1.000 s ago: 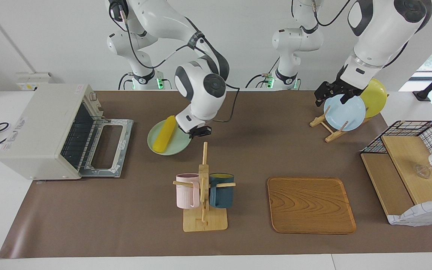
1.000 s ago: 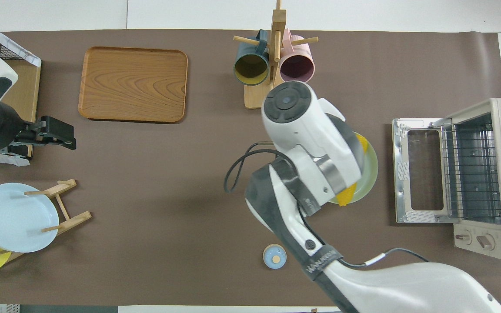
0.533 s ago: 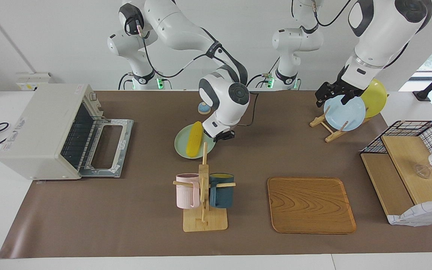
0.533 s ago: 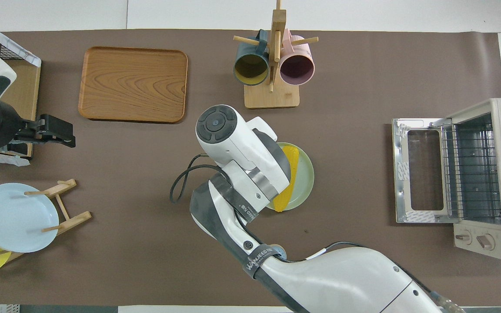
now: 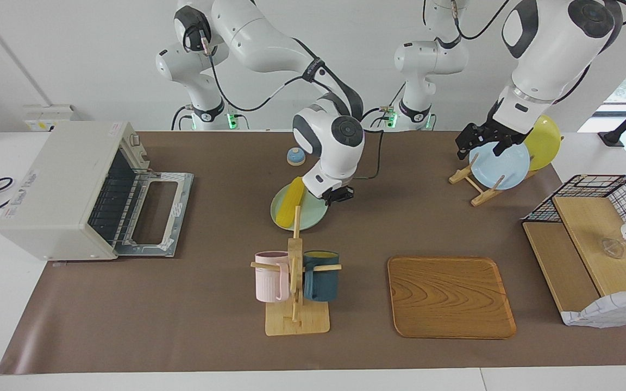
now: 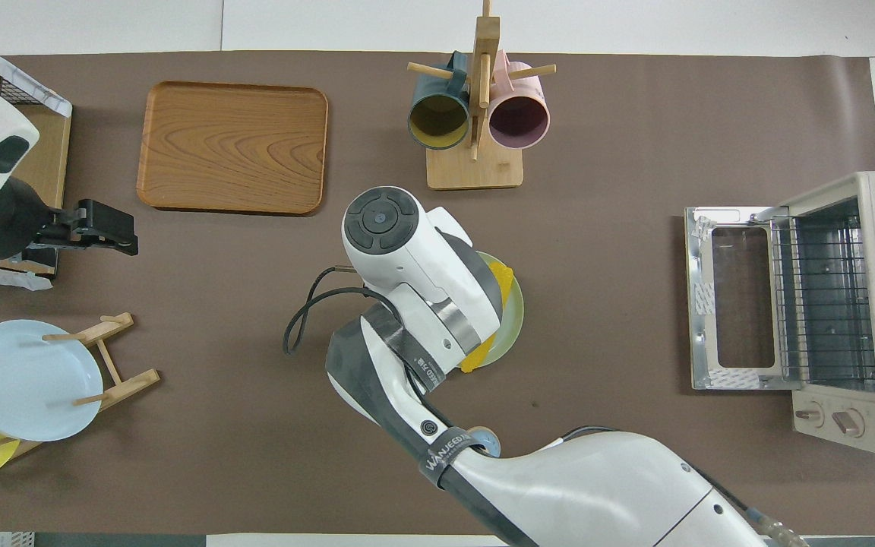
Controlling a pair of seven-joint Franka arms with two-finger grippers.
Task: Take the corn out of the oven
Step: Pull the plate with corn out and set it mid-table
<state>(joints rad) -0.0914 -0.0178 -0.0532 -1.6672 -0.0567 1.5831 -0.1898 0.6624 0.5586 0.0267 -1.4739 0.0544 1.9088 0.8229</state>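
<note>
At the right arm's end of the desk point(image 5: 182, 336) we see the oven point(image 5: 57, 184), a boxy off-white metal case. Its glass-windowed door point(image 5: 155, 212) lies folded down flat and the wire rack inside is bare. Open brown mat lies between the door's edge and the plate.

The corn point(image 5: 290, 201) is out of the oven. It is a smooth, bright yellow, tapered cob lying lengthwise on a round pale green plate point(image 5: 313, 217) over the middle of the desk. We cannot tell whether the plate rests on the mat or hangs just above it. The right arm arches down from its base with the wrist bent, and the right pincer point(image 5: 339, 196) is at the plate's rim on the side away from the oven. It is still clenched on that rim. A small round blue object point(image 5: 295, 156) sits near the robots' edge.

Farther from the robots stands a pale wooden mug rack point(image 5: 295, 320) with a pink mug point(image 5: 271, 282) and a dark blue mug point(image 5: 321, 282) on its pegs. Beside it lies a rounded-corner wooden tray point(image 5: 450, 296) with clear grain and free mat all round.

Toward the left arm's end, the left arm waits. The left pincer point(image 5: 481, 142) is released, holds nothing and hangs beside a glossy pale blue plate point(image 5: 500, 163), which stands on edge in a wooden stand with a yellow plate point(image 5: 544, 141). A black wire basket point(image 5: 617, 187) lies at the desk's edge.
</note>
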